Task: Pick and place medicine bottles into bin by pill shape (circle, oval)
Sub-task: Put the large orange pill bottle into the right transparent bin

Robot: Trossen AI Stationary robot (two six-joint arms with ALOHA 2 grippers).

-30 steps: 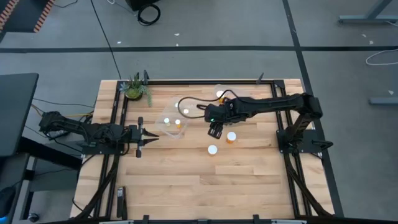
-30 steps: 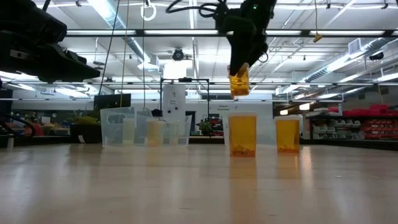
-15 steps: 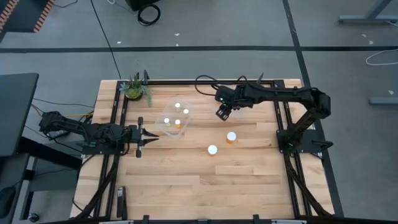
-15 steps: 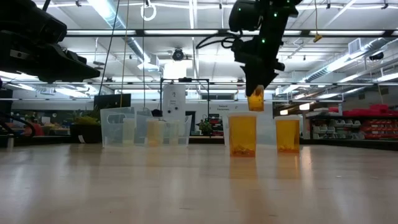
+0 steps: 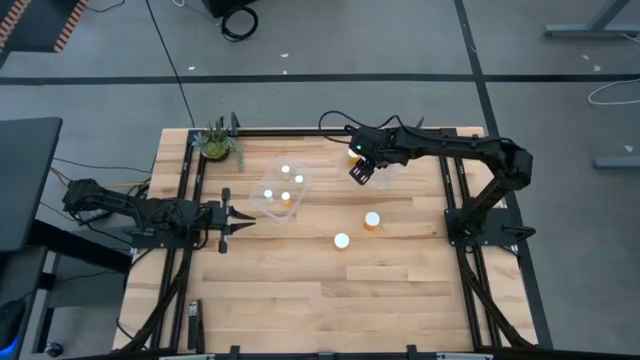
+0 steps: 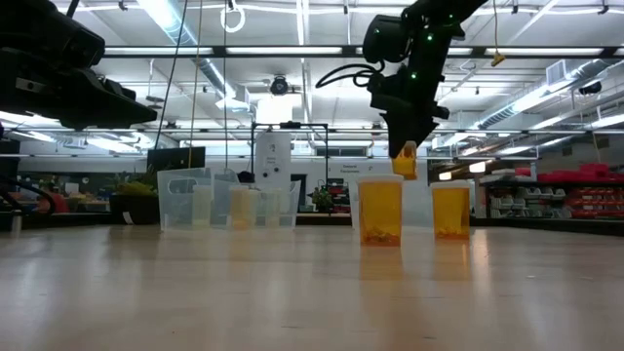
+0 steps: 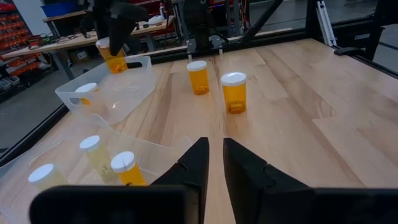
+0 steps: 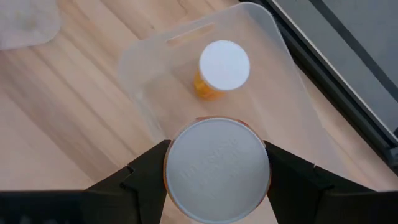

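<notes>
My right gripper is shut on an orange bottle with a white cap. It hangs over the clear far bin, which holds one bottle. The held bottle also shows in the low view. Two bottles stand upright on the table. The clear left bin holds four bottles. My left gripper is slightly open and empty, level above the table's left side, beside the left bin. My right gripper pinches the bottle between its two fingers, one on each side of its cap end. The fingers point down from above. The bottle hangs upright below them, cap up, clear of the bin.
A small green potted plant stands at the far left corner. A black frame runs along the table's far and side edges. Bare wood lies on the near half of the table.
My right gripper has carried the bottle from above the two standing bottles toward the table's far edge, and now holds it over the far bin. The bottle has stayed upright in the hold.
</notes>
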